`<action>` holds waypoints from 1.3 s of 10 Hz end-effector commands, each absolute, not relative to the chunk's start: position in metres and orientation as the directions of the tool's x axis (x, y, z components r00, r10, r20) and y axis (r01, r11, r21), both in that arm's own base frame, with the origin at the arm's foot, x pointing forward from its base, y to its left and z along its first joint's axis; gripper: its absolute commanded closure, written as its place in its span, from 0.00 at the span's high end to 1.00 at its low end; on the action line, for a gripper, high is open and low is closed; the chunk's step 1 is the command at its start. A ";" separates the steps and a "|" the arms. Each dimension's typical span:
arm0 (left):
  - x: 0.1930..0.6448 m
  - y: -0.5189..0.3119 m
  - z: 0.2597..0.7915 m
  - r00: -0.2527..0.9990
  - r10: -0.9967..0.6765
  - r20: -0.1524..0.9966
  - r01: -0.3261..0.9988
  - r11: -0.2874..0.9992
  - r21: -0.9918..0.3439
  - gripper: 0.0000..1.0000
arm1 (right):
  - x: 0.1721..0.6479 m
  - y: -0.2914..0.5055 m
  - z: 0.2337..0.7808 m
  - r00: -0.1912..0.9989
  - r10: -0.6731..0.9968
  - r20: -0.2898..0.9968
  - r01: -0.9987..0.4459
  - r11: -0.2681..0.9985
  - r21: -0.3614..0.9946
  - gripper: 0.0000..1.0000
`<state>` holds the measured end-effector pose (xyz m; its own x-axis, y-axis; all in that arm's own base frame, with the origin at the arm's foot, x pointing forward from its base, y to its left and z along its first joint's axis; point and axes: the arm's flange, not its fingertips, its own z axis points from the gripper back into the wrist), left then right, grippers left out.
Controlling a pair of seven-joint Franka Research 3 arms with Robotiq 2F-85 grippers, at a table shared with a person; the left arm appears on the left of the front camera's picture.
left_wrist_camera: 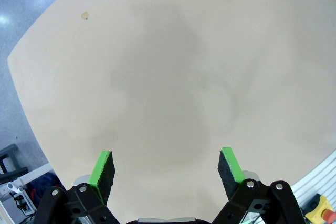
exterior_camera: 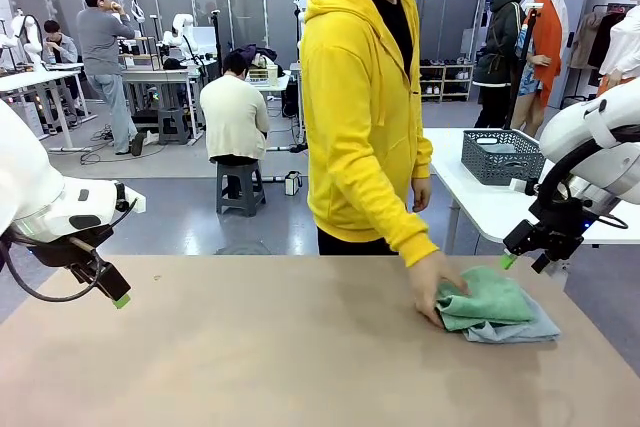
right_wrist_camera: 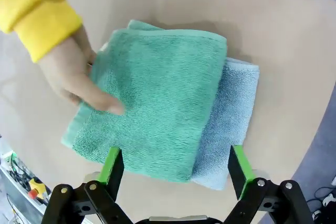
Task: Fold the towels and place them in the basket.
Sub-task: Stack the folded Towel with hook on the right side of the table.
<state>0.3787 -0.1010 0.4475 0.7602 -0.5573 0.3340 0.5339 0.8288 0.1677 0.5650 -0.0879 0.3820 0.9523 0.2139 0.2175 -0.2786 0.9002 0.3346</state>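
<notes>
The 2 towels [exterior_camera: 497, 307], green over blue-grey, lay stacked at 4 o'clock on the table [exterior_camera: 250, 347] under the person's hand [exterior_camera: 432, 282]. Both the right gripper [right_wrist_camera: 172, 163] above them and the left gripper [left_wrist_camera: 167, 167] stood wide and empty. Folding looked done; next, carrying them to the basket [exterior_camera: 503, 155], apparently on another table at 2 o'clock.

No text, label, brand, number or sign can be read anywhere in these three views.
</notes>
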 end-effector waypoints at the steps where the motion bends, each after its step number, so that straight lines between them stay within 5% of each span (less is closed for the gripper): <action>1: 0.378 -0.102 0.448 0.762 -0.557 0.332 0.529 0.830 0.177 1.00 | 0.566 -0.090 0.381 0.948 0.223 0.225 -0.292 0.892 0.344 1.00; 13: 0.378 -0.102 0.448 0.762 -0.557 0.332 0.529 0.830 0.177 1.00 | 0.566 -0.090 0.381 0.948 0.223 0.225 -0.292 0.892 0.344 1.00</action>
